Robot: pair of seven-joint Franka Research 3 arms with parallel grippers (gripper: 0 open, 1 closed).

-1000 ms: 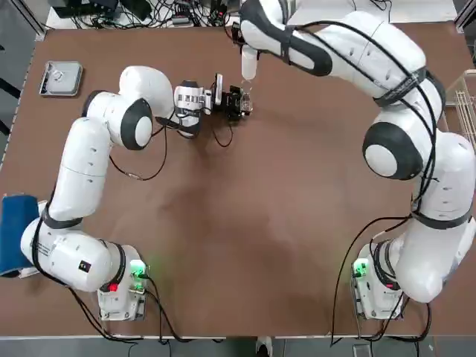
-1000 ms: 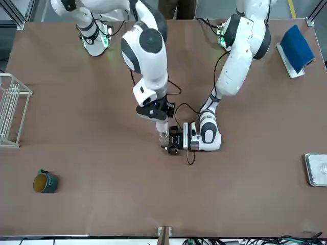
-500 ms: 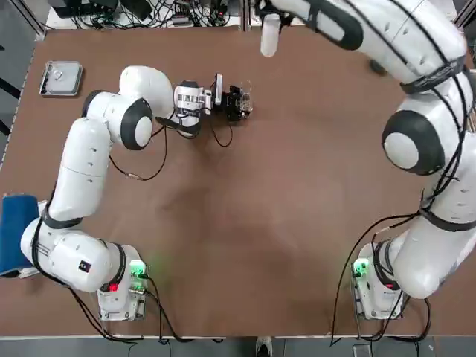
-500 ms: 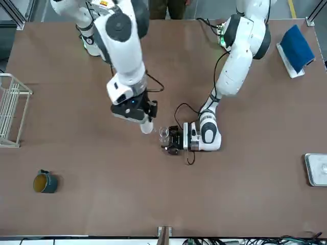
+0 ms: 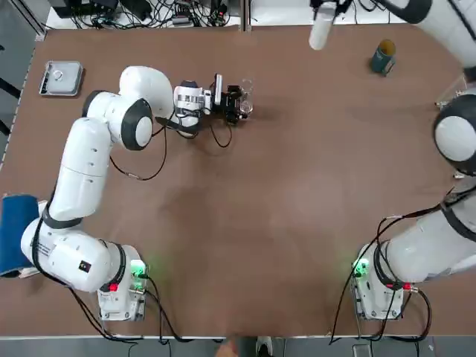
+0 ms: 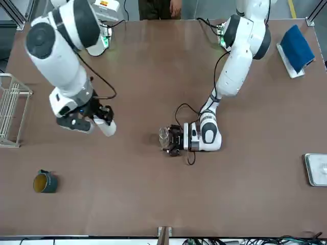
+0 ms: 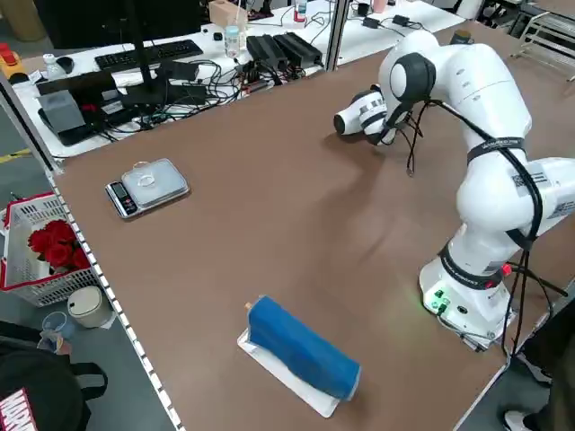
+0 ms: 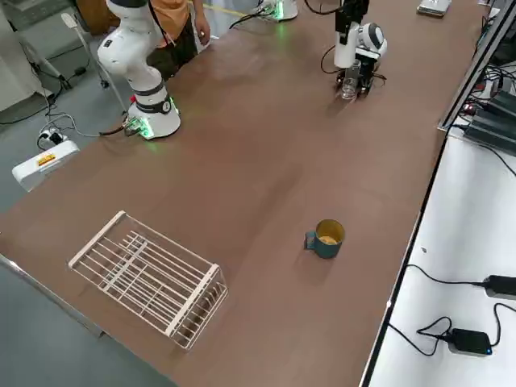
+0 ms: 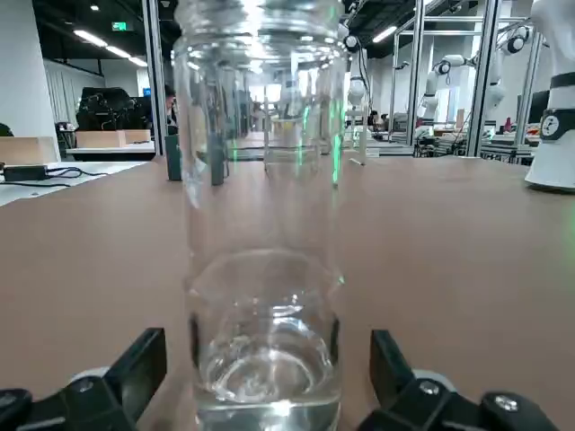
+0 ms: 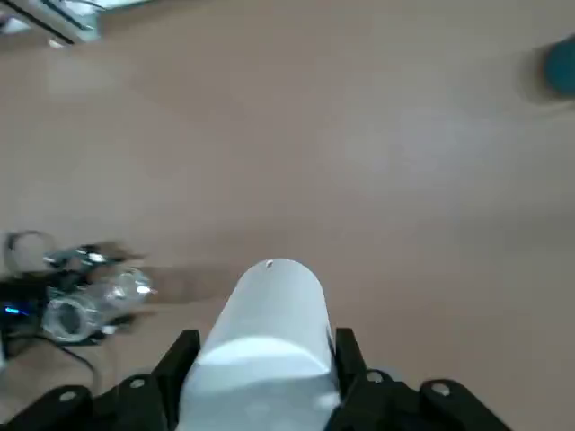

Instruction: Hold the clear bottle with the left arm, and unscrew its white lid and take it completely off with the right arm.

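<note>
Between the left gripper's point(image 9: 269, 352) parted fingers — clear bottle point(image 9: 260, 215), upright, lidless | right gripper point(image 10: 266, 337), well apart over the table point(image 5: 245, 223): clenched on white lid point(image 10: 260, 368) | advice: keep left still — set lid down gently before releasing

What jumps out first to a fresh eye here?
The right end effector gripping the tall white lid, up and away from the bottle. Then the clear, open-topped bottle upright at the left end effector, whose fingers stand open around it.
</note>
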